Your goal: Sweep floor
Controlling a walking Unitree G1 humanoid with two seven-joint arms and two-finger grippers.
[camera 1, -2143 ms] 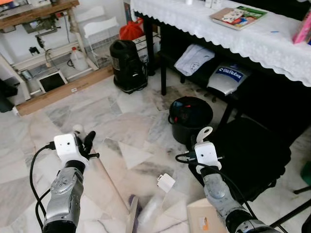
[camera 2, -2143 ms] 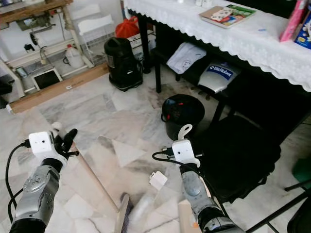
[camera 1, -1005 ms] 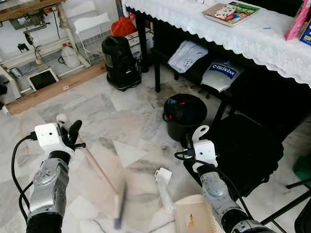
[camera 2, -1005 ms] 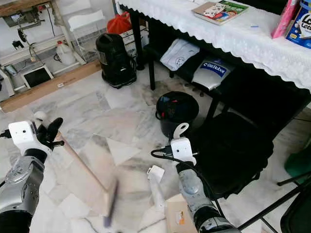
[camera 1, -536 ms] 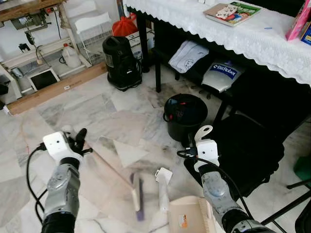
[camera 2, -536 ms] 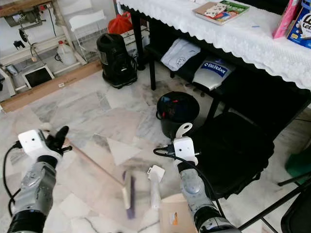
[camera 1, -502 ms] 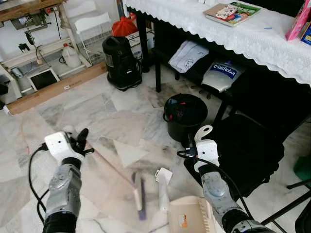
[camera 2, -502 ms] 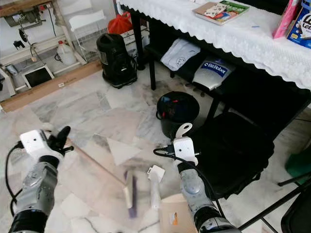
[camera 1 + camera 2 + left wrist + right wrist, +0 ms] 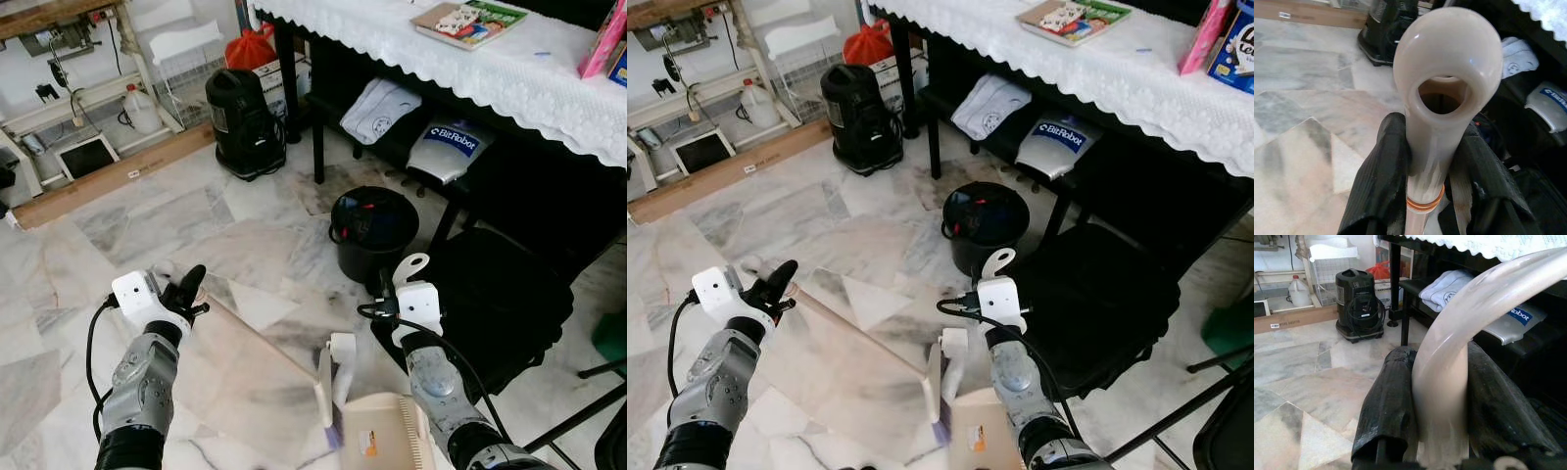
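Note:
A broom with a pale wooden stick (image 9: 257, 337) slants across the marble floor. Its cream head with purple bristles (image 9: 326, 392) rests against the mouth of the cream dustpan (image 9: 377, 441). My left gripper (image 9: 184, 292) is shut on the stick just below its rounded cream end cap (image 9: 1447, 78). My right gripper (image 9: 1442, 421) is shut on the dustpan's looped cream handle (image 9: 411, 269), which rises above the wrist. A white piece of litter (image 9: 342, 351) lies on the floor, touching the broom head at the dustpan's edge.
A black bin (image 9: 377, 230) stands just beyond the dustpan. A black chair seat (image 9: 505, 304) is close on my right, under the table with the white lace cloth (image 9: 490, 69). Further back are a black vacuum (image 9: 245, 127) and a long wooden plank (image 9: 118, 176).
The broom head has swept right across the floor, up to the dustpan and the white litter. My left gripper moved right with the stick. The right arm and dustpan stayed put.

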